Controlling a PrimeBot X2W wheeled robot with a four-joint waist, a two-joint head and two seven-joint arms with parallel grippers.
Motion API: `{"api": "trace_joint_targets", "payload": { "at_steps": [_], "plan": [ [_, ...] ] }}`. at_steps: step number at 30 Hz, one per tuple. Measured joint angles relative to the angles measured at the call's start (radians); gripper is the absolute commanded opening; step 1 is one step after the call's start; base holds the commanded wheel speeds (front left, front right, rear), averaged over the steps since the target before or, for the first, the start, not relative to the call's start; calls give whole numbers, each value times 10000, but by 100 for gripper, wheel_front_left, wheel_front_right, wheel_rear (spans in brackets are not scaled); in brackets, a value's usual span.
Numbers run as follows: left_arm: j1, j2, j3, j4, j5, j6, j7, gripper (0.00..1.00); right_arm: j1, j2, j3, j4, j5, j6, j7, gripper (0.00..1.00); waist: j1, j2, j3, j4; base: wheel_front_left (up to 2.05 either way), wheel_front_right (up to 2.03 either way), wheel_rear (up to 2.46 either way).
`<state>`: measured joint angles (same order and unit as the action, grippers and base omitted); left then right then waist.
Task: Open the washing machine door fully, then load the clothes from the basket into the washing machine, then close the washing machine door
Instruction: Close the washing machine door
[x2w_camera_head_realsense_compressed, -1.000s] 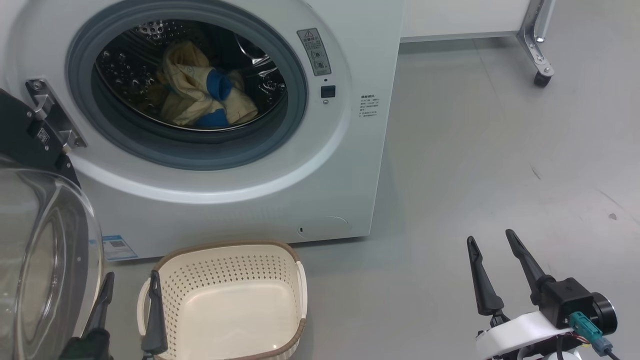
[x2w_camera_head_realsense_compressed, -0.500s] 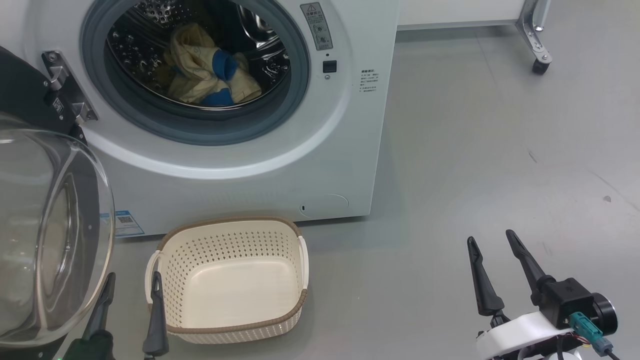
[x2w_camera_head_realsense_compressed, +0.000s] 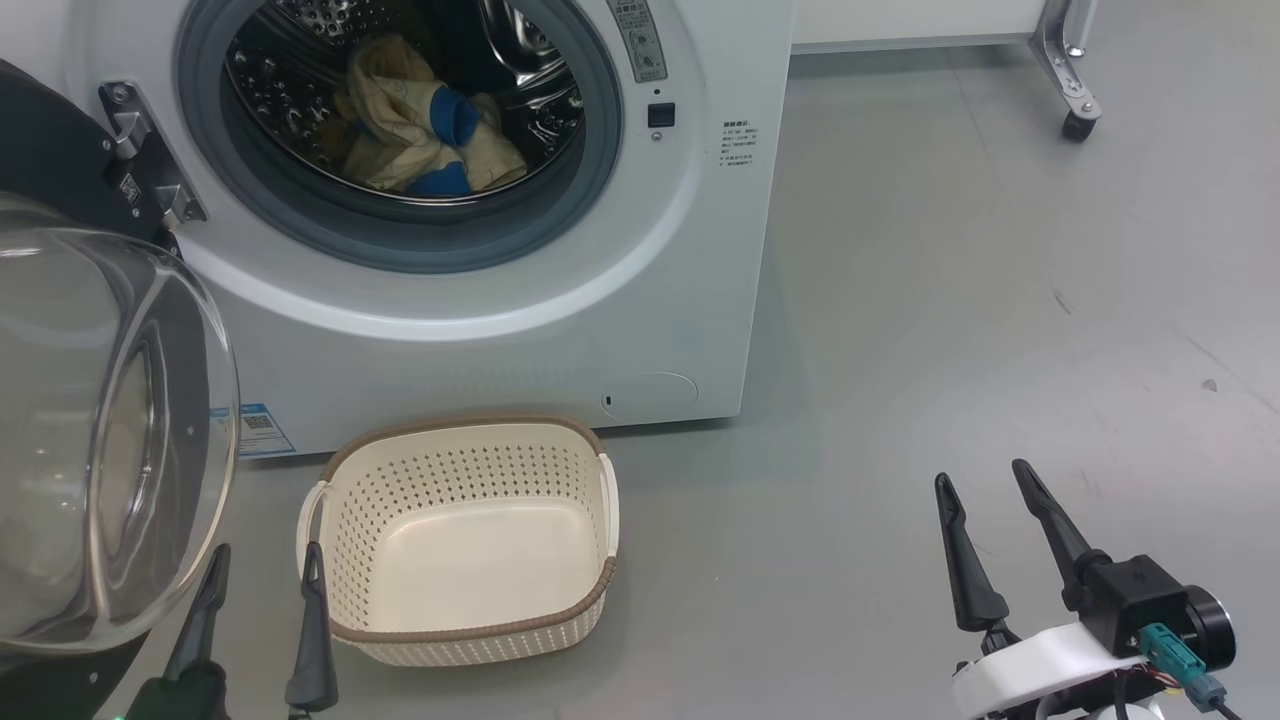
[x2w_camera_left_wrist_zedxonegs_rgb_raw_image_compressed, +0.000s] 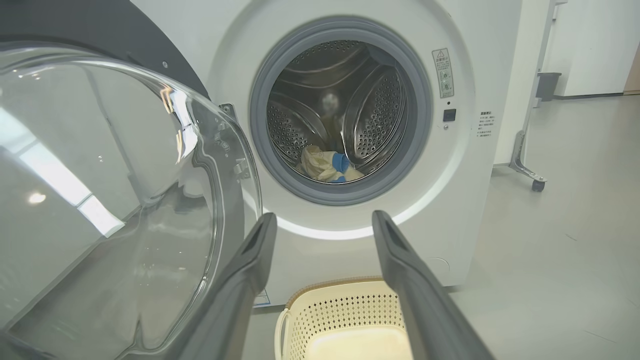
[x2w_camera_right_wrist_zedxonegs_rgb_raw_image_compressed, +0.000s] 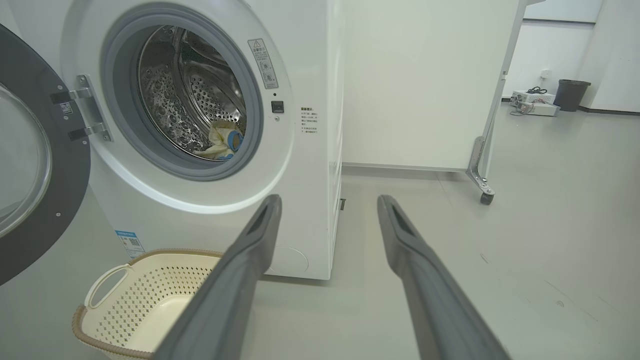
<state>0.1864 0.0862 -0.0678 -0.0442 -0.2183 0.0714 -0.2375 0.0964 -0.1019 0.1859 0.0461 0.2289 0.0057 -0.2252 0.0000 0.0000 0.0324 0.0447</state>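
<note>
The white washing machine (x2w_camera_head_realsense_compressed: 560, 330) stands with its door (x2w_camera_head_realsense_compressed: 90, 430) swung open to the left, its glass bowl facing me. Cream clothes (x2w_camera_head_realsense_compressed: 430, 130) with blue patches lie inside the steel drum, also seen as clothes (x2w_camera_left_wrist_zedxonegs_rgb_raw_image_compressed: 327, 167) and clothes (x2w_camera_right_wrist_zedxonegs_rgb_raw_image_compressed: 222, 142). The cream basket (x2w_camera_head_realsense_compressed: 460, 635) sits on the floor before the machine with nothing in it. My left gripper (x2w_camera_head_realsense_compressed: 265, 565) is open, between the door's glass and the basket's left side. My right gripper (x2w_camera_head_realsense_compressed: 985, 480) is open over bare floor, far right of the basket. Both hold nothing.
A white panel on a metal leg with a caster (x2w_camera_head_realsense_compressed: 1075, 125) stands to the right of the machine. Grey floor (x2w_camera_head_realsense_compressed: 950, 300) stretches right of the machine. A dark bin (x2w_camera_right_wrist_zedxonegs_rgb_raw_image_compressed: 570, 95) and boxes sit far back by the wall.
The whole head view has shifted, so the camera moved: machine and basket now sit higher in the picture. The grippers keep their places and stay open.
</note>
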Motion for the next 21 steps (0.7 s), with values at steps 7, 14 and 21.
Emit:
{"api": "trace_joint_targets", "payload": {
  "at_steps": [7,14,21],
  "plan": [
    [1,-2,-25,-27,0,27,0,100,1,-6,0,-23,2,-8,0,100,0,0,12,37,-1,1,0],
    [0,-2,-46,-65,0,29,2,100,1,-13,-15,-33,4,-13,13,100,0,0,29,103,0,0,0],
    [-3,-6,-232,-90,0,27,77,100,185,-77,-148,-105,4,-178,13,100,0,0,74,363,0,0,0]
  ]
}}
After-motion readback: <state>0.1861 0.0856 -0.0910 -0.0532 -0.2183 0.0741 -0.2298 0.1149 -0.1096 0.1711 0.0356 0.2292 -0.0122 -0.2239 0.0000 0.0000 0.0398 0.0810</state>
